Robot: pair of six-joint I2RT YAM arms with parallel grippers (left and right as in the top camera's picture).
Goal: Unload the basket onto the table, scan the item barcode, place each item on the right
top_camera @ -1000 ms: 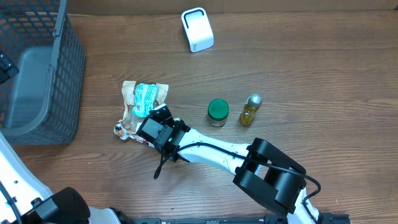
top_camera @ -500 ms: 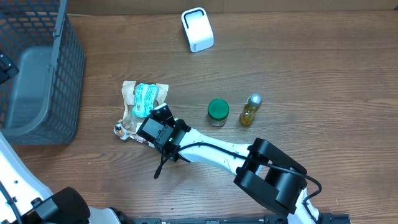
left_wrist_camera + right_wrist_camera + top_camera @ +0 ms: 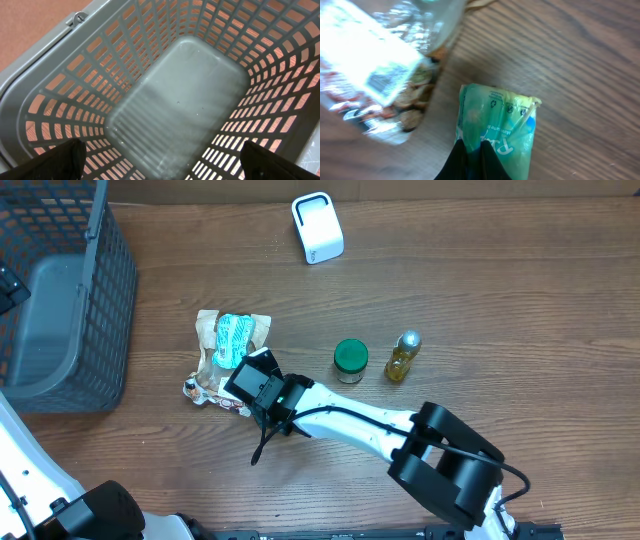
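Note:
A green and white packet (image 3: 233, 340) is over the bare wood of the table, and it fills the lower middle of the right wrist view (image 3: 506, 125). My right gripper (image 3: 473, 161) is shut on this packet's near end, with a fold of green film pinched between the black fingers (image 3: 459, 162). In the overhead view the right gripper (image 3: 246, 363) sits at a brown paper bag's lower edge. A white scanner (image 3: 317, 227) stands at the back of the table. My left gripper (image 3: 161, 165) hangs open over the grey basket (image 3: 175, 100) and holds nothing.
A clear snack bag (image 3: 375, 75) with a barcode label lies just left of the packet. A green-lidded jar (image 3: 350, 360) and a small oil bottle (image 3: 402, 356) stand to the right. The mesh basket (image 3: 60, 300) takes up the left edge.
The right gripper's jaws have come together on the green packet, and the wrist has shifted slightly up and right. The left arm has not moved.

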